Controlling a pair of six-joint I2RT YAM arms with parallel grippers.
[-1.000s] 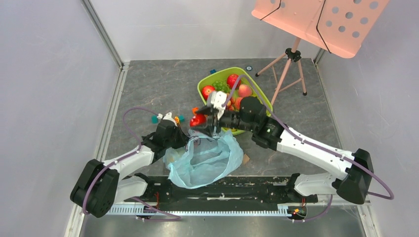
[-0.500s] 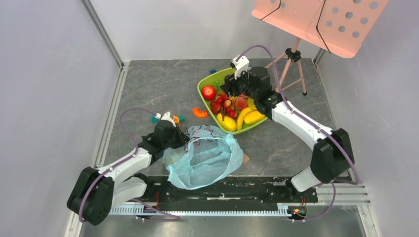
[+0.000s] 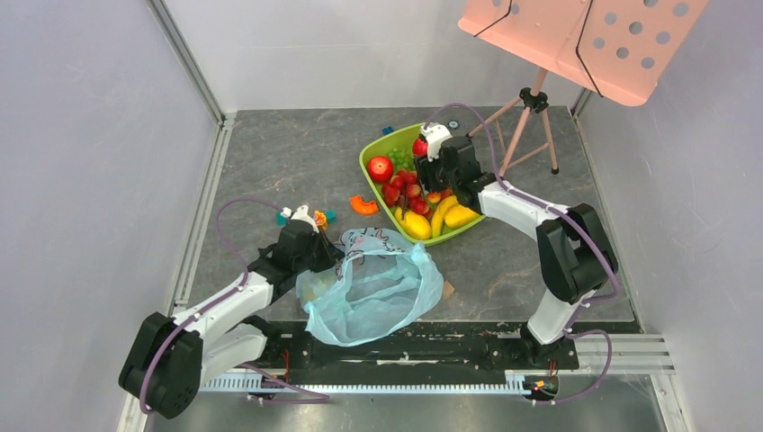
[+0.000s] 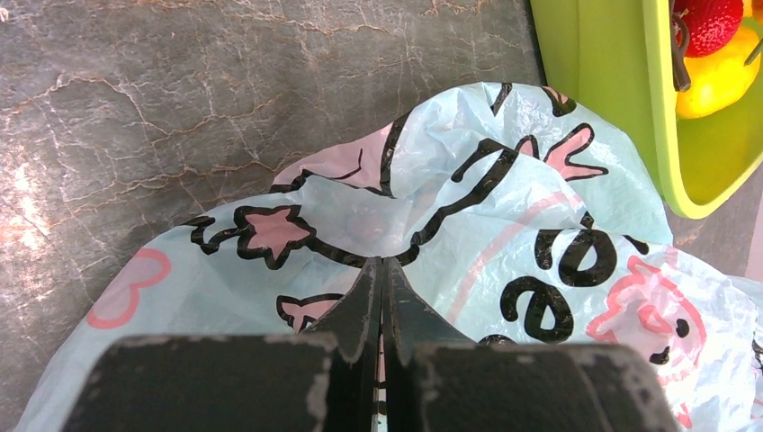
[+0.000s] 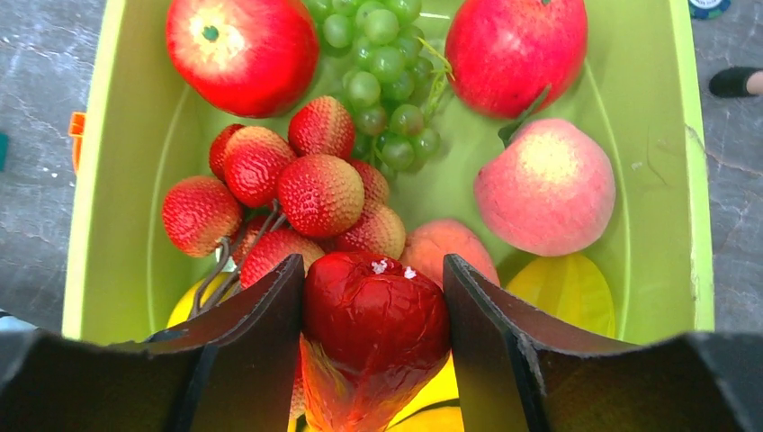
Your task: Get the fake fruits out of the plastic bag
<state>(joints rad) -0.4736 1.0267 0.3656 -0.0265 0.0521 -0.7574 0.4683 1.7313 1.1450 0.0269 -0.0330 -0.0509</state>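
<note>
The bag (image 4: 504, 207), by the table's near edge, looks thin, limp and slippery; left hand (image 4: 382, 270) pinches its rim. Right hand (image 5: 371, 267) clamps a seemingly hard, glossy red fruit (image 5: 373, 324) mid-body

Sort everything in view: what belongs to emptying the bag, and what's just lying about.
Job in hand:
- plastic bag, pinched by the left gripper
- red fake fruit, held between the right gripper jaws
- fake fruits already in the green tray

Lying about:
- orange block
- teal block
- pink music stand
</note>
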